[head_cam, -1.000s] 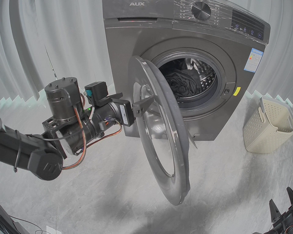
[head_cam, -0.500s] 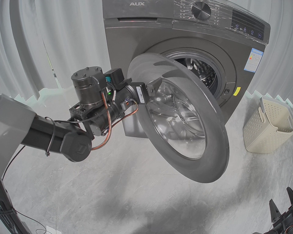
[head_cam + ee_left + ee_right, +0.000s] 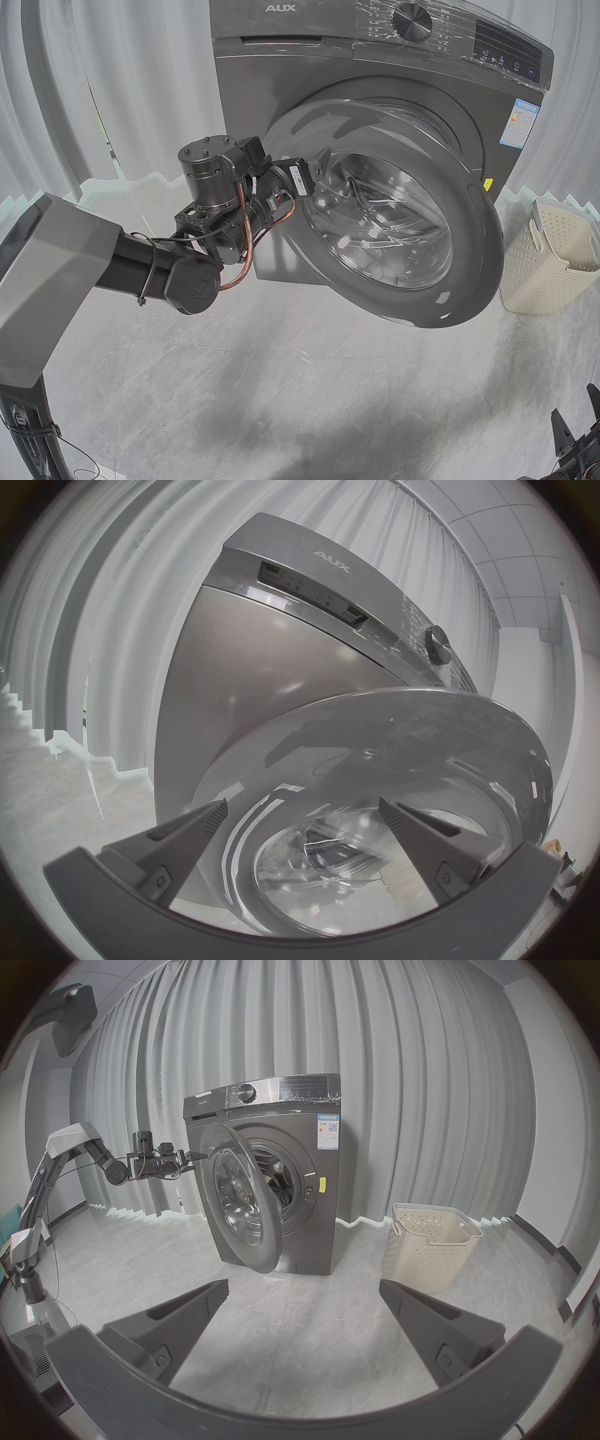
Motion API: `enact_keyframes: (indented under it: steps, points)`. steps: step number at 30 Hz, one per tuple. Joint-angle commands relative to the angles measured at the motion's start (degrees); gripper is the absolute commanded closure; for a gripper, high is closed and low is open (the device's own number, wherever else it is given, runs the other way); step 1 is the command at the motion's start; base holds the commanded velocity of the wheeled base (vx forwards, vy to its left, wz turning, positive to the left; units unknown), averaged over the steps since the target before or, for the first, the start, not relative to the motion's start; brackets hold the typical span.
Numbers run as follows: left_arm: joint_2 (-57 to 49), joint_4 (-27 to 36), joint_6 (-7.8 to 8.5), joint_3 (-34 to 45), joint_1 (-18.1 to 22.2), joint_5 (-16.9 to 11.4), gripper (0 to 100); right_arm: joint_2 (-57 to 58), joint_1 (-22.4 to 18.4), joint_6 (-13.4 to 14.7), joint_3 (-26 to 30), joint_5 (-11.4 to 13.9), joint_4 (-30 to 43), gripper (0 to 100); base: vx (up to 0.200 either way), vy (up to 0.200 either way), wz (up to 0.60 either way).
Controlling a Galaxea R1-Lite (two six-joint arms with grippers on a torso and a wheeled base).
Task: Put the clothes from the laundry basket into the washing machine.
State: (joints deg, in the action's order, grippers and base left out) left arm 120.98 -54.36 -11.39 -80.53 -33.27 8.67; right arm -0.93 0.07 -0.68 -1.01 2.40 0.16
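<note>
Looking at the washing machine [image 3: 262,81], its round door [image 3: 400,300] is hanging partway shut, angled across most of the drum opening. The left tool [image 3: 301,806] is right up at the door's outer face, near the hinge side. Its fingers are spread wide with nothing gripped between them, just door rim and glass in front. Can't honestly tell if a fingertip is actually touching the door.

From the right wrist view there's something dark [image 3: 284,1194] inside the drum past the door's edge, too small to say more.

The laundry basket [image 3: 556,262], cream and perforated, stands upright on the floor [image 3: 250,387] just off the machine's right side, by the curtain [image 3: 144,81].

The right tool [image 3: 301,1290] sits low and well back from the machine, fingers wide apart too, holding nothing.
</note>
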Motion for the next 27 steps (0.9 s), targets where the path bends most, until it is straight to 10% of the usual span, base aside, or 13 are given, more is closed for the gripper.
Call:
enact_keyframes:
  steps: [1,6,27]
  points:
    - [0.49,-0.05,-0.48,-0.42,-0.04,0.74,0,0.75,0.01,-0.02,0.84,-0.03,0.02,0,0.000,0.000,0.00]
    - [-2.41,0.39,-2.15,1.61,-0.39,2.67,0,0.75,0.01,-0.02,0.92,-0.03,0.02,0,0.000,0.000,0.00]
    - [-76.16,12.52,-1.80,70.78,-0.31,0.47,0,0.75,0.01,-0.02,0.92,0.06,0.02,0,0.000,0.000,0.00]
